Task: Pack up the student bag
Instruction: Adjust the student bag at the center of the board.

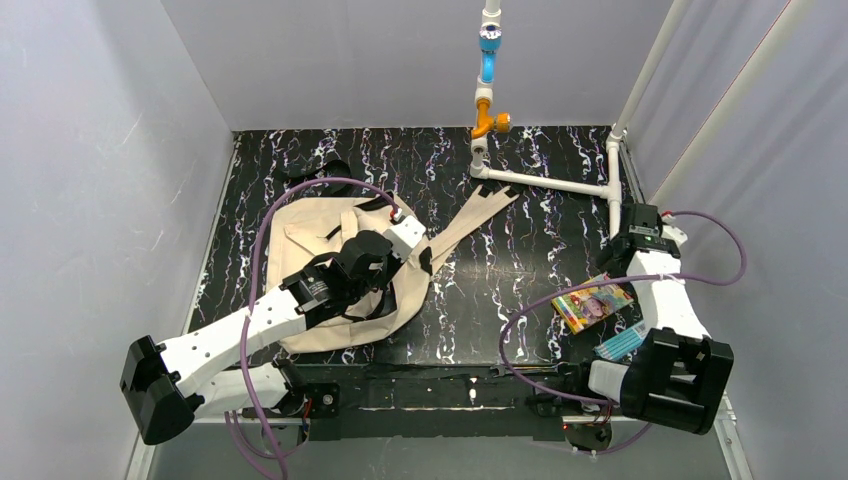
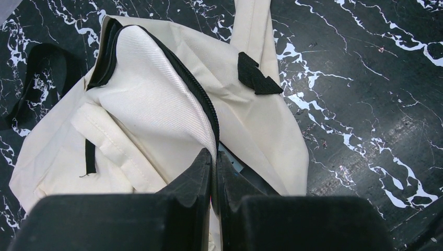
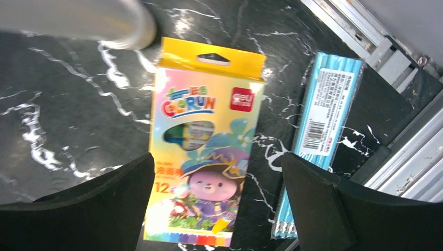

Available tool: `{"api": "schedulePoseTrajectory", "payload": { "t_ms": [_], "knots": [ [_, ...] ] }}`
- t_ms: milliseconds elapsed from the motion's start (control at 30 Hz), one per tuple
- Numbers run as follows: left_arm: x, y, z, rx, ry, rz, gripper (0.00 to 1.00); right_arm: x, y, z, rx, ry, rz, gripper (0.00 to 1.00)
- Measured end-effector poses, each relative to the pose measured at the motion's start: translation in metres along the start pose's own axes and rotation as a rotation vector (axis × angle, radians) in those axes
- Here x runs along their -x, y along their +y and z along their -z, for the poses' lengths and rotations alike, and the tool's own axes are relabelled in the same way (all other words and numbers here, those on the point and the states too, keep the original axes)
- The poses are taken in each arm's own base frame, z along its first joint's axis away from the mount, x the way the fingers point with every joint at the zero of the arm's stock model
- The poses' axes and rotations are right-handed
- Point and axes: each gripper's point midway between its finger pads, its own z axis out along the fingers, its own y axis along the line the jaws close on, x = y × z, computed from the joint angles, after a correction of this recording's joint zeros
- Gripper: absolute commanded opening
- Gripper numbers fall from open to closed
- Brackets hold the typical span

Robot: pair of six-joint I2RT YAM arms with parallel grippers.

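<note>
Bag [image 1: 300, 235]: lying flat on the left half of the tabletop [image 1: 520, 250]. Left end effector [image 2: 214, 157]: narrow, pinched on the bag's zip edge; I judge the soft cloth may slip free, or the whole bag may drag instead of opening. Right end effector [image 3: 218, 162]: wide, above the crayon box [image 3: 209, 99] near the right edge; the pencil pack [image 3: 326, 104] lies just beside it, and I could knock it.

We are seeing bright, even light coming from overhead, leaving only soft shadows beneath the arms [image 1: 250, 320] and a dull sheen on the glossy black table [image 2: 402, 120]. We are getting the student bag [image 2: 151, 104] crisp down to its weave, while the white pipe [image 3: 78, 21] and the right gripper [image 3: 218, 157] are blurring close to the lens.
</note>
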Motion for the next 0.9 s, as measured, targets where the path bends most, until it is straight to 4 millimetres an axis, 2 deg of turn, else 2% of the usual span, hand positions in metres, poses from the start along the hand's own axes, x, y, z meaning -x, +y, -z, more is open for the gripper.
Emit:
{"api": "schedulePoseTrajectory", "payload": {
  "t_ms": [167,433,533,600,700,800,900],
  "knots": [
    [0.000,0.000,0.000,0.000,0.000,0.001,0.01,-0.011,-0.015,-0.016,-0.020,0.079,-0.020,0.98],
    [-0.001,0.001,0.001,0.003,0.003,0.002,0.00,-0.017,0.006,-0.013,0.102,0.099,0.013,0.98],
    [0.003,0.009,0.006,0.039,-0.015,0.012,0.00,-0.025,0.018,-0.009,0.174,0.115,0.053,0.98],
    [0.007,0.019,0.014,0.084,-0.055,0.024,0.00,-0.031,0.033,-0.002,0.231,0.115,0.108,0.98],
    [0.007,0.034,0.030,0.153,-0.124,0.041,0.00,-0.046,0.071,0.021,0.367,0.082,0.242,0.98],
    [0.007,0.043,0.039,0.187,-0.163,0.059,0.00,-0.071,0.114,0.052,0.544,0.058,0.399,0.98],
    [0.003,0.043,0.041,0.196,-0.169,0.099,0.00,-0.100,0.147,0.079,0.693,0.067,0.527,0.98]
  ]
}}
